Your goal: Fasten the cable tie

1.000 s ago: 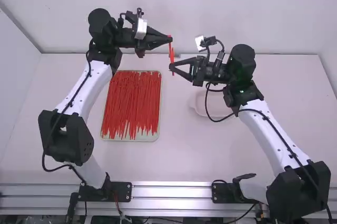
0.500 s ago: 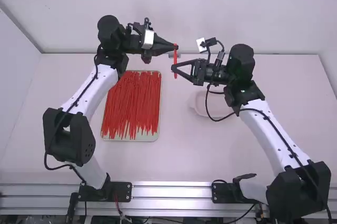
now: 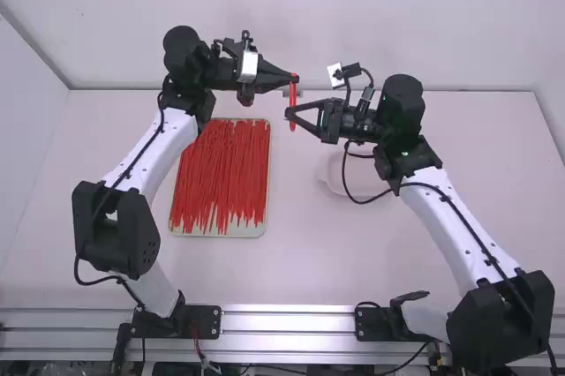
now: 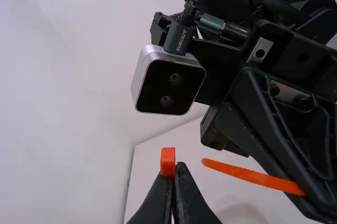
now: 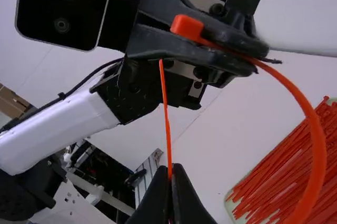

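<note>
A red cable tie [image 3: 292, 98] hangs in the air between both grippers, above the table's far middle. My left gripper [image 3: 290, 78] is shut on the tie just below its square head [image 4: 167, 160], with the gripper [image 4: 174, 170] pinched tight. My right gripper [image 3: 288, 115] sits just below and faces the left one, shut on the thin tail [image 5: 166, 124] at its fingertips [image 5: 169, 174]. The strap bends in a wide loop [image 5: 315, 140] from the head [image 5: 184, 24] round to the tail. The tail's tip points up toward the head, apart from it.
A tray [image 3: 221, 232] full of red cable ties [image 3: 222, 173] lies on the table left of the middle, below the left arm. A pale shallow dish [image 3: 338, 178] rests under the right arm's wrist. The near edge of the table is bare.
The left gripper moved slightly right with the tie's head. The tie is bent into a loop, and the right gripper has stayed closed on its tail.
</note>
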{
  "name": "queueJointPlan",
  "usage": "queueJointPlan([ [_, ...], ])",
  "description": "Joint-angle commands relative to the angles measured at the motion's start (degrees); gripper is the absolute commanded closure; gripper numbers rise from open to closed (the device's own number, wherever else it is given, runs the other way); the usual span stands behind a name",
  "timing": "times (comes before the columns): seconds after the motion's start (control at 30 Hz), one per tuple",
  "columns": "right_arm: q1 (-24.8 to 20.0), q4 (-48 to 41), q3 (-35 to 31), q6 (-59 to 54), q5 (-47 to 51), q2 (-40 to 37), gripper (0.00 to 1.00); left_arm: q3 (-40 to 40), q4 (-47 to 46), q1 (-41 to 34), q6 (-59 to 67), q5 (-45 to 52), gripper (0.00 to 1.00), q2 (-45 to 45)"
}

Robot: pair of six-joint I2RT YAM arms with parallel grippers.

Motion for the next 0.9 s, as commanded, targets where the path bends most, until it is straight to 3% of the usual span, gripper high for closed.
queueJointPlan([
  [0.0,-0.3,0.2,-0.2,0.6,1.0,0.1,1.0,-0.2,0.9,0.2,0.4,0.2,0.98,0.2],
  [0.87,-0.3,1.8,-0.2,3.5,3.5,0.0,1.0,-0.2,1.9,-0.1,1.0,0.2,0.98,0.2],
])
